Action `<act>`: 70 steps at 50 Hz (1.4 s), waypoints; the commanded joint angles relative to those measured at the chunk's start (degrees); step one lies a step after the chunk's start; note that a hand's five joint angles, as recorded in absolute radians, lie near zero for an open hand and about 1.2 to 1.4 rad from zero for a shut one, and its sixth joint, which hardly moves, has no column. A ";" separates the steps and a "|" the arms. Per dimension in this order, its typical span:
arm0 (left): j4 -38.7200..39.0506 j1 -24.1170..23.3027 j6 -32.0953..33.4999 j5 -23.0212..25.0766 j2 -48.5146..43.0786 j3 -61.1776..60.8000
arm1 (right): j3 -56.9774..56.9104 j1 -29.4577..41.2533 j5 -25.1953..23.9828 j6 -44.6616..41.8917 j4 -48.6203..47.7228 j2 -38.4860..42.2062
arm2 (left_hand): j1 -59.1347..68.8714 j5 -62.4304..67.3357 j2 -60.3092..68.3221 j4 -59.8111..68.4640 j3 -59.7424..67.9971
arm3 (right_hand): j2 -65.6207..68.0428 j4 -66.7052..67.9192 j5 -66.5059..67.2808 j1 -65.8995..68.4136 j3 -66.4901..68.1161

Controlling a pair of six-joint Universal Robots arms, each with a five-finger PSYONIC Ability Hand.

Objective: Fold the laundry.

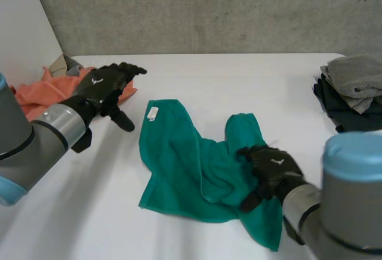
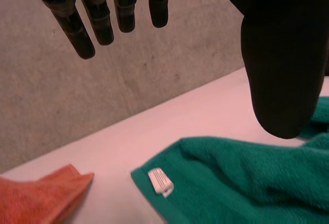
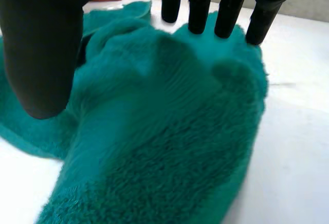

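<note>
Towel (image 1: pixel 179 158), teal and rumpled, lies bunched under the right hand (image 1: pixel 274 167).

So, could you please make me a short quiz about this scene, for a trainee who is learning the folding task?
1. Which cloth does the right hand touch? A) orange cloth B) green towel C) grey pile
2. True or false: the left hand hovers open, off the towel.
3. Fill in: the white label sits at the towel corner nearest the ___ hand.
Key: 1 B; 2 true; 3 left.
</note>
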 commanded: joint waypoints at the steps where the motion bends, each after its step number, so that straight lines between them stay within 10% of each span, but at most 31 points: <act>1: 2.17 0.62 -0.96 1.26 -0.36 -2.20 | -2.84 5.79 10.64 -4.68 -7.78 8.50 | -1.23 -1.96 -1.27 -1.37 -2.00 | 51.03 51.08 51.25 51.36 51.04; 13: 11.75 -3.50 0.36 4.68 -10.28 4.65 | -2.14 8.51 3.80 -15.58 -9.72 -13.29 | -2.11 -2.84 -2.16 -2.25 -2.88 | 60.76 60.81 60.97 61.08 60.77; 25: 1.74 -10.62 3.08 7.58 -26.54 17.92 | -5.13 6.50 -11.49 -15.58 1.98 -23.66 | -2.11 -2.84 -2.16 -2.25 -2.88 | 60.76 60.81 60.97 61.08 60.77; 28: -1.16 -12.03 4.05 7.32 -28.66 20.30 | -6.44 3.43 -12.64 -15.49 1.19 -23.93 | 21.70 20.97 21.66 21.56 20.93 | 60.76 60.81 60.97 61.08 60.77; 31: -2.92 -12.30 4.84 5.66 -28.84 23.11 | -8.90 -0.88 -13.35 -15.49 0.31 -22.88 | 67.80 67.07 67.75 67.66 67.03 | 60.76 60.81 60.97 61.08 60.77; 41: 6.54 -7.03 4.67 -12.01 -18.22 34.35 | -31.54 -10.90 -8.70 -15.67 0.04 -7.52 | 67.89 67.16 67.84 67.75 67.12 | 60.76 60.81 60.97 61.08 60.77; 51: 19.84 -8.51 3.96 -4.02 -6.52 32.18 | -44.07 -9.50 -4.03 -11.10 -15.31 -1.17 | 67.89 67.16 67.84 67.75 67.12 | 60.76 60.81 60.97 61.08 60.77; 70: 21.59 -10.54 12.31 -5.25 -11.50 -2.80 | -18.06 -12.23 -10.36 -21.64 -18.68 9.90 | 59.24 58.51 59.20 59.10 58.47 | 60.76 60.81 60.97 61.08 60.77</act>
